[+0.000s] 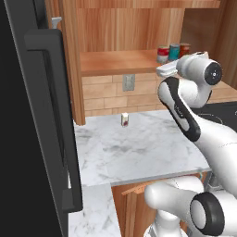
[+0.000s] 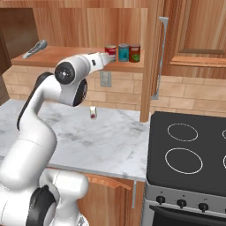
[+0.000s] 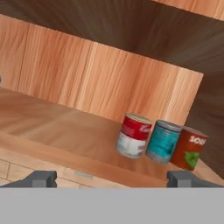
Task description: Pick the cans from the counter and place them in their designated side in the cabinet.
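hand view has the three cans on the cabinet shelf, the red can touching the teal can, with a dark red can just beside the teal one at the row's end. the gripper hangs in front of the shelf edge, jaws spread wide and holding nothing. the risk, as i judge it: any push forward would tip this tight row. on the counter stands a small white container.
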